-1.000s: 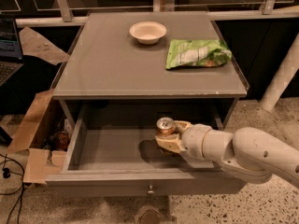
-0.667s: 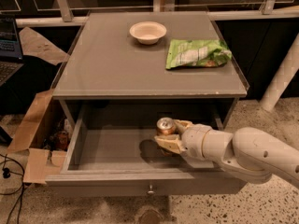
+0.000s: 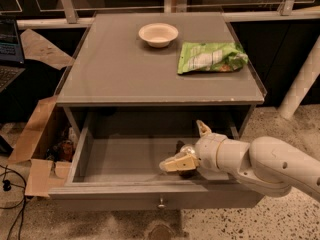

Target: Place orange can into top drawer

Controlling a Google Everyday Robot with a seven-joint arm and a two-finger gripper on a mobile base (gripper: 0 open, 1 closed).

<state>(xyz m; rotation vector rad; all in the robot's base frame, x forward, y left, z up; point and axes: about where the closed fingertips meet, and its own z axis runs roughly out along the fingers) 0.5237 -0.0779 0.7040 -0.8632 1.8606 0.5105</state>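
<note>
Low and right of centre, the gripper point(image 3: 184, 145) reaches into the pulled-out top drawer point(image 3: 125, 160), fingers spread apart, the partly hidden orange can point(image 3: 186, 151) between them.

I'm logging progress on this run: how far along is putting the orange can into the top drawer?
Done: the top drawer stands open, and the orange can is inside it, toward the right. In hand: the gripper is in the drawer right at the can; it is open and not gripping it. Left: drawing the arm out.
</note>
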